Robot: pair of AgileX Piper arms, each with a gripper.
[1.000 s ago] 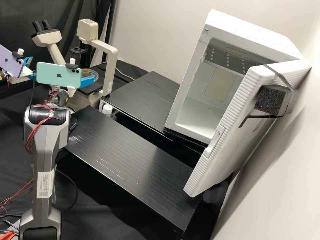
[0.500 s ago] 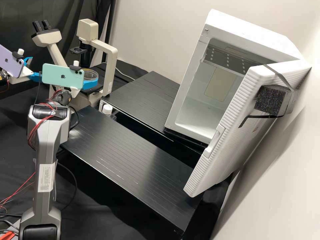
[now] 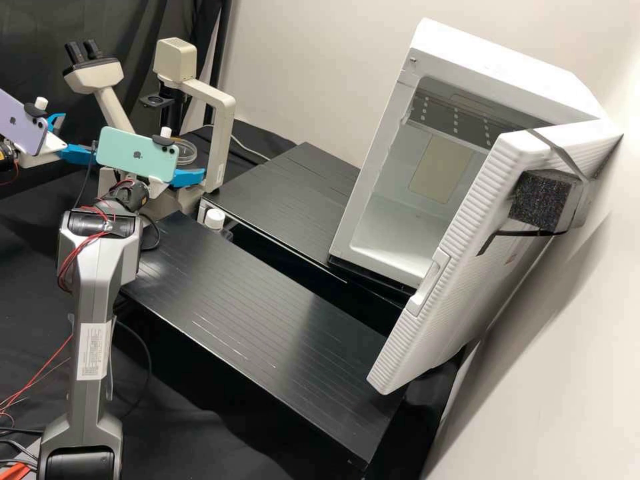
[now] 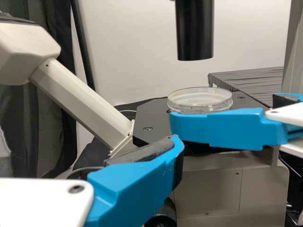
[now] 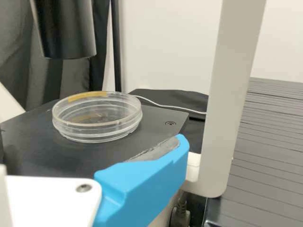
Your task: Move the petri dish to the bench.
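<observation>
Awaiting transfer: one clear petri dish (image 5: 94, 131) on the microscope stage (image 5: 28, 153), ungripped beside the spread right tool (image 4: 222, 112) (left tool (image 3: 78, 135) likewise parted); grasp, lift and placement on the bench (image 3: 253, 300) outstanding.

two pincers (image 3: 79, 137), two phones (image 3: 137, 154), one petri dish (image 5: 97, 116), one microscope (image 3: 227, 127), one cabinet (image 3: 507, 60)
</observation>
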